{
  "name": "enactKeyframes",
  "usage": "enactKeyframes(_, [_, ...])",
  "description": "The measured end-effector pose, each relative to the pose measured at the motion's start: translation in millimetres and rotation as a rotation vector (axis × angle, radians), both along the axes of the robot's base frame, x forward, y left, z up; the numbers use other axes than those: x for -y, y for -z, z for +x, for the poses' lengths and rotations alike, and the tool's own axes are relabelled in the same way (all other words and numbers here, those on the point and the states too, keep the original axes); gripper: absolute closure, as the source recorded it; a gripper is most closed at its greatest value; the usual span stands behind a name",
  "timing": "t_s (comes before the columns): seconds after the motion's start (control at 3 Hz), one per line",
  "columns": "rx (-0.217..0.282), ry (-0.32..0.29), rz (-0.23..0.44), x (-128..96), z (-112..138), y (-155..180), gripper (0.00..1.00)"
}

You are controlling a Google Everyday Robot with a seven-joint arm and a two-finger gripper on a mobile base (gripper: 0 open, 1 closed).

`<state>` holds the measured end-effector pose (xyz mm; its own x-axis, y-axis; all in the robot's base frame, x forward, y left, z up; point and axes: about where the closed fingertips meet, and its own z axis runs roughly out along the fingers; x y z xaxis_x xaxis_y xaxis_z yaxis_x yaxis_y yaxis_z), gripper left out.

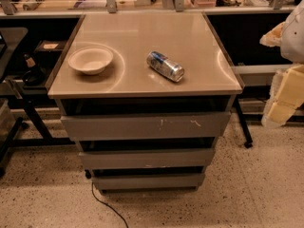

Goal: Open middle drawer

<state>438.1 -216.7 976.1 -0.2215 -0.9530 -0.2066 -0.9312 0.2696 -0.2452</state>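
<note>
A grey metal cabinet stands in the middle of the camera view with three stacked drawer fronts. The middle drawer (147, 158) is the plain medium front, set between the larger top front with white scratch marks (145, 126) and the narrow bottom front (148, 181). All three fronts sit close to the cabinet body, each stepped a little further back than the one above. My gripper (284, 99) is at the right edge of the view, pale yellow, well above the height of the cabinet top and well to the right of the drawers, touching nothing.
On the cabinet top (190, 75) stand a white bowl (90, 59) at the left and a can (165, 66) lying on its side. A black cable (105, 205) runs over the speckled floor in front. Dark table legs (33, 122) stand at the left, shelving at the right.
</note>
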Motion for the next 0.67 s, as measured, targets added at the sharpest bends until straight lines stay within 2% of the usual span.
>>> enactKeyframes(0.33, [0.0, 0.0, 0.0, 0, 0, 0, 0.0])
enactKeyframes(0.67, [-0.042, 0.001, 0.025, -5, -8, 30, 0.0])
